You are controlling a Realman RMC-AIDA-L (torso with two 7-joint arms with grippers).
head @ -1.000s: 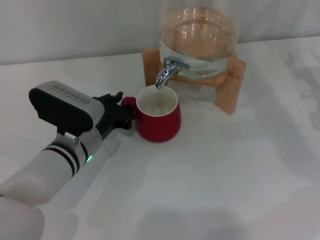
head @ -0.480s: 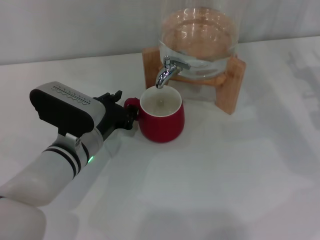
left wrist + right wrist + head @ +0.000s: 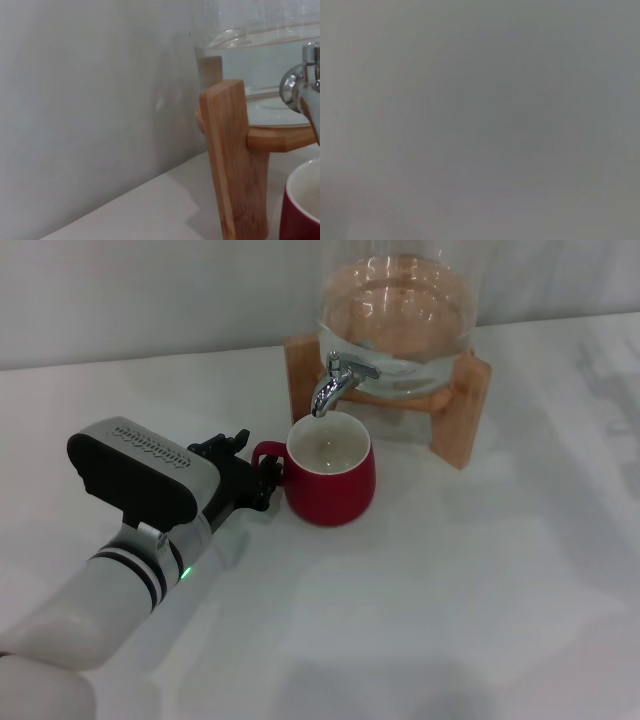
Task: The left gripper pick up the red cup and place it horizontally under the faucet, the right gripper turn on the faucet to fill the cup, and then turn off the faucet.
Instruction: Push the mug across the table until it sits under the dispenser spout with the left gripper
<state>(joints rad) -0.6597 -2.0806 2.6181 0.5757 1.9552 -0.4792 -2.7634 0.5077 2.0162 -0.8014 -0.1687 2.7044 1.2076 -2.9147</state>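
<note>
While my left gripper (image 3: pixel 262 472) opens to let go of its handle, the red cup (image 3: pixel 331 468) stands upright under the faucet (image 3: pixel 333 386). Cup interior looks empty.

Red cup (image 3: pixel 332 470) upright on table (image 3: pixel 450 590), directly under faucet (image 3: pixel 333 383); left gripper (image 3: pixel 262 480) left of cup, at handle.

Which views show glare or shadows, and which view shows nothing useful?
Head view: bright glare on the clear glass dispenser jar and the shiny chrome faucet; soft shadows on the white table. Left wrist view: the near wooden stand looks soft. Right wrist view: plain grey, nothing recognisable.
</note>
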